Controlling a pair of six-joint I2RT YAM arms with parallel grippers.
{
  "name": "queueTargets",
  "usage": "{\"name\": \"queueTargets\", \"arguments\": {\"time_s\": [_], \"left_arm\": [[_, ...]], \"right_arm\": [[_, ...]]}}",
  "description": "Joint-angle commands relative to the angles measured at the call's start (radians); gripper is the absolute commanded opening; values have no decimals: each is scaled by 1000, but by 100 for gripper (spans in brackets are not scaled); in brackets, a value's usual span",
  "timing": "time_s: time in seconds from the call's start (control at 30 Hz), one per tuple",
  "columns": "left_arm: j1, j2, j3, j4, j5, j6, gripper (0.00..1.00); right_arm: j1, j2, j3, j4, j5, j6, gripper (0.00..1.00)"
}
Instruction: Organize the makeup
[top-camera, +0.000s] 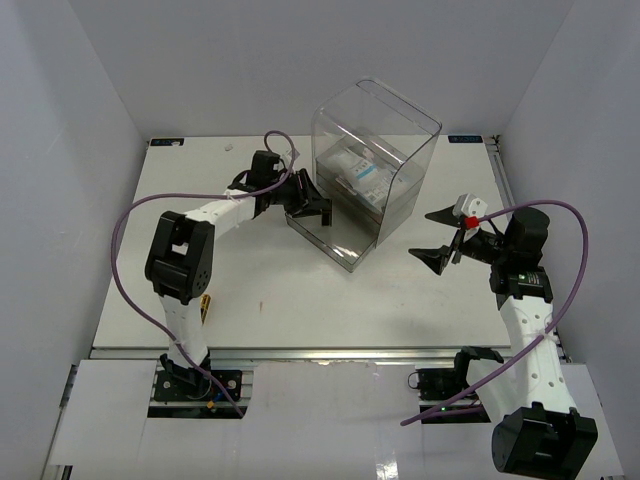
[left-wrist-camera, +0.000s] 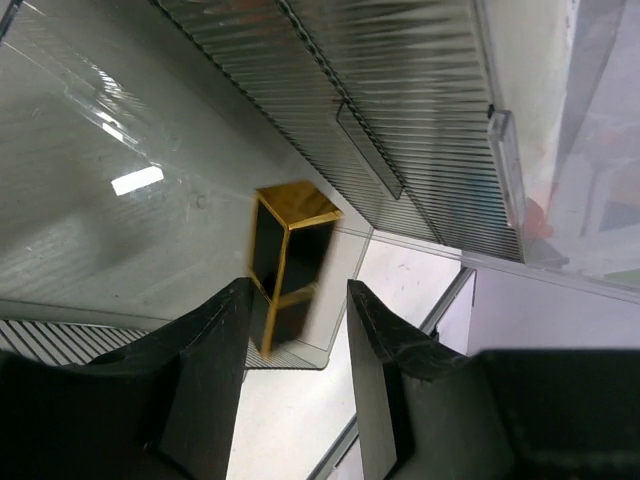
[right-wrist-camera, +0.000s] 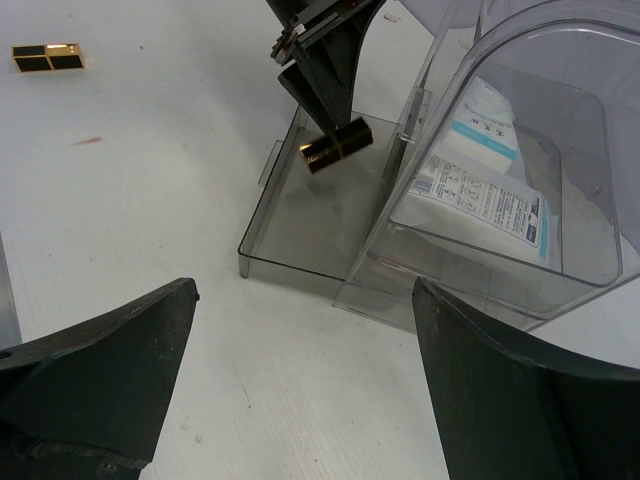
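Note:
A gold lipstick tube (left-wrist-camera: 290, 255) shows blurred just beyond my left gripper's (left-wrist-camera: 298, 300) tips, with a gap to the right finger. The gripper is open above the pulled-out smoky bottom drawer (right-wrist-camera: 250, 250). In the right wrist view the tube (right-wrist-camera: 337, 145) hangs right under the left gripper (right-wrist-camera: 325, 85), over the drawer floor. White-and-blue sachets (right-wrist-camera: 480, 190) lie in the upper drawer, also seen from above (top-camera: 360, 180). A second gold-and-black lipstick tube lies on the table, far left. My right gripper (right-wrist-camera: 300, 290) is open and empty over bare table, right of the box (top-camera: 438, 237).
The clear plastic drawer box (top-camera: 400, 130) stands mid-table, its bottom drawer (top-camera: 335, 250) drawn out toward the near left. The left gripper (top-camera: 312, 208) sits at that drawer's left side. White walls close in the table on three sides.

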Motion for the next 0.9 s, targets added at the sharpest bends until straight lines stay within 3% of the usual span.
{"name": "queueTargets", "arguments": {"time_s": [0.0,0.33,0.47,0.57,0.63,0.7,0.87], "left_arm": [[-3,2,51,-6,-2,19,56],[-1,-84,85,-50,-6,102,57],[15,-187,58,-103,17,206,57],[63,-296,-10,-128,32,265,60],[119,-417,-112,-134,15,296,95],[181,-546,-229,-135,14,314,98],[329,-833,-448,-189,-29,363,98]], "right_arm": [[-5,-8,-8,35,-8,-2,94],[-5,-1,-17,33,-71,-12,92],[-3,36,-20,-6,-261,-49,90],[27,77,-8,-120,-371,-166,90],[130,118,16,-245,-320,-318,90],[275,147,53,-357,-203,-473,90],[623,308,172,-472,83,-687,90]]}}
